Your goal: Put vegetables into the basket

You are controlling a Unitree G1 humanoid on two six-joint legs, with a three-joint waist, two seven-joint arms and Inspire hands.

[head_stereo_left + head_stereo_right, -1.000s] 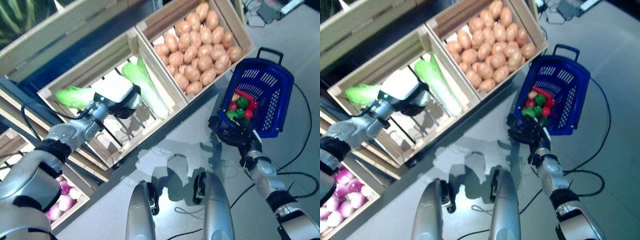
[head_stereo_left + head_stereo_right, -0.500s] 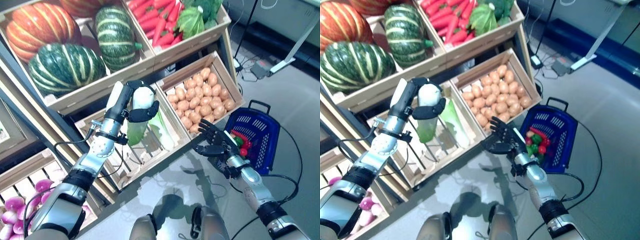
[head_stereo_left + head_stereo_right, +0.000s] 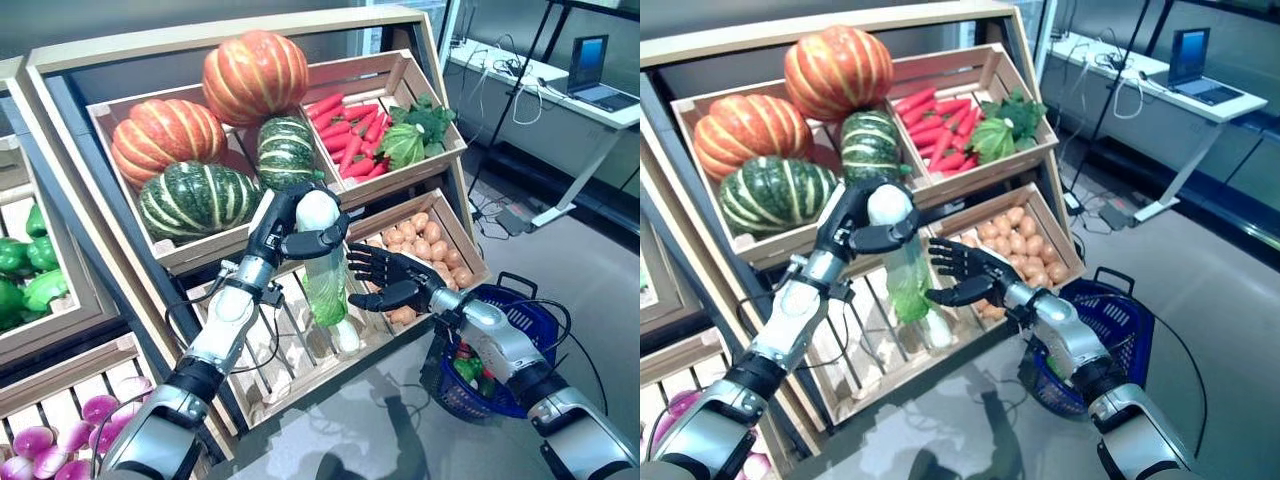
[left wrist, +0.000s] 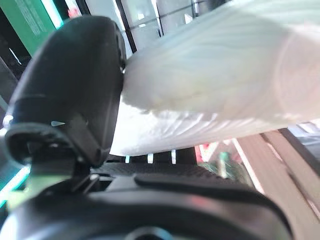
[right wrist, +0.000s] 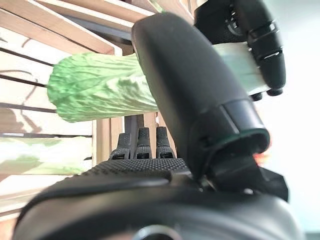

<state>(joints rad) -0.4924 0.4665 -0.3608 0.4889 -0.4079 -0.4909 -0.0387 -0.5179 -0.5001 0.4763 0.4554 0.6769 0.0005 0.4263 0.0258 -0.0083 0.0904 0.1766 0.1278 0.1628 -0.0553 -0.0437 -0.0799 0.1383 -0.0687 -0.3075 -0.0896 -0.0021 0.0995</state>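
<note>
My left hand point(image 3: 286, 222) is shut on a napa cabbage point(image 3: 322, 268), gripping its white stem end so the green leafy end hangs down in front of the wooden crate point(image 3: 300, 350). The pale stem point(image 4: 210, 85) fills the left wrist view. My right hand point(image 3: 385, 280) is open, fingers spread, just right of the cabbage and close to it; the cabbage's leaves point(image 5: 100, 87) show past its thumb. A second cabbage point(image 3: 345, 335) lies in the crate below. The blue basket point(image 3: 500, 350) sits on the floor at lower right, holding red and green vegetables point(image 3: 468, 365).
A tiered wooden stand holds pumpkins point(image 3: 255, 75), striped squashes point(image 3: 200, 200), carrots point(image 3: 345, 115), leafy greens point(image 3: 410, 135), potatoes point(image 3: 425, 235), green peppers point(image 3: 25, 265) and purple turnips point(image 3: 60, 440). A desk with a laptop point(image 3: 600, 85) stands at the back right.
The camera has tilted up, showing more of the stand. My left hand lifted the cabbage out of the crate. My right hand left the basket and rose beside the cabbage.
</note>
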